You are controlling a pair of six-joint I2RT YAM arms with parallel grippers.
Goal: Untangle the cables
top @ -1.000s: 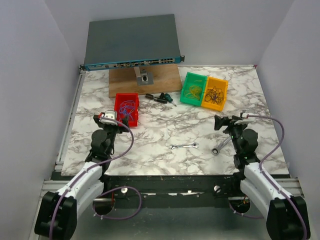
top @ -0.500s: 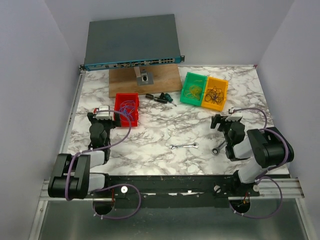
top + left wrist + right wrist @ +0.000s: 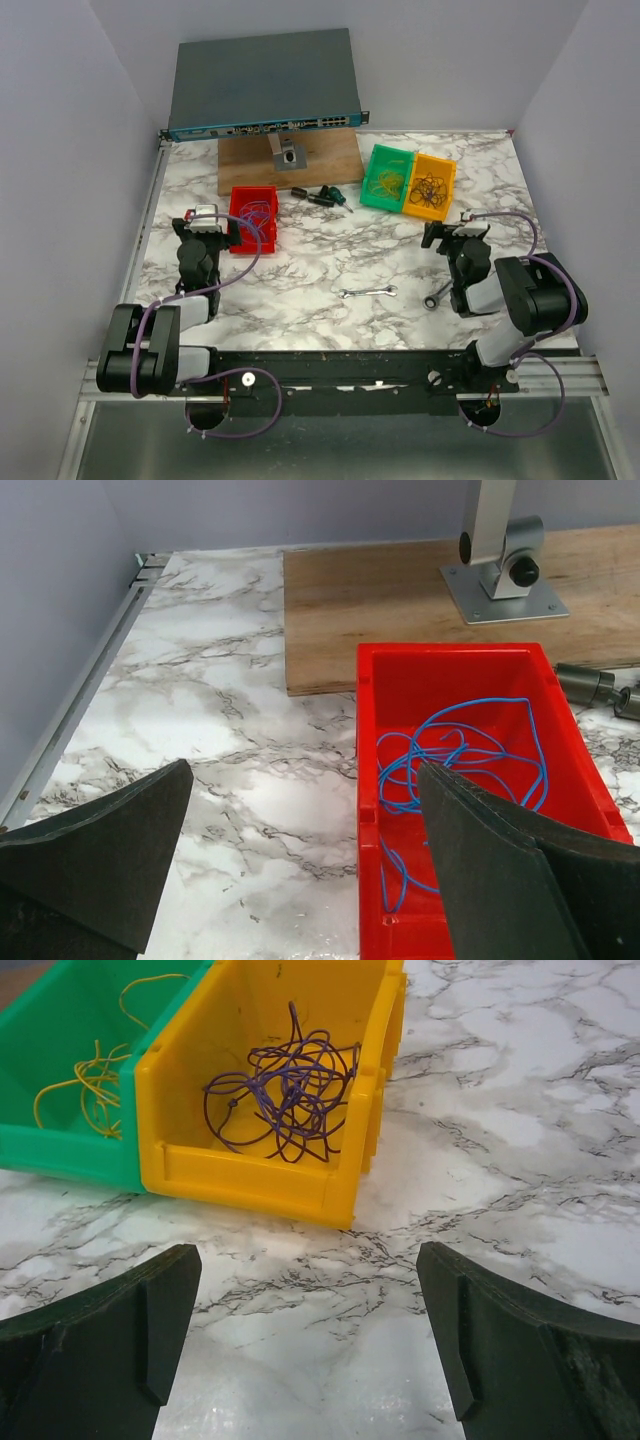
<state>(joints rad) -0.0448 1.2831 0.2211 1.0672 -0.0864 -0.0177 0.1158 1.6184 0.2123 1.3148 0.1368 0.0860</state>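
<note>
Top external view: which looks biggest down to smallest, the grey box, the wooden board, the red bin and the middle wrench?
1. grey box, largest, though farthest back
2. wooden board
3. red bin
4. middle wrench, smallest

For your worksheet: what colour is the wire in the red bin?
Blue wire; clearest in left wrist view.

I'm running a robotics lab test cell: plain grey panels (image 3: 60,150) box in a marble-print table (image 3: 330,250). A rack network switch (image 3: 262,85), plastic parts bins (image 3: 390,150) and a wrench (image 3: 368,292) sit beyond my left arm (image 3: 140,345) and right arm (image 3: 535,295), both bolted to a metal rail (image 3: 570,375).
</note>
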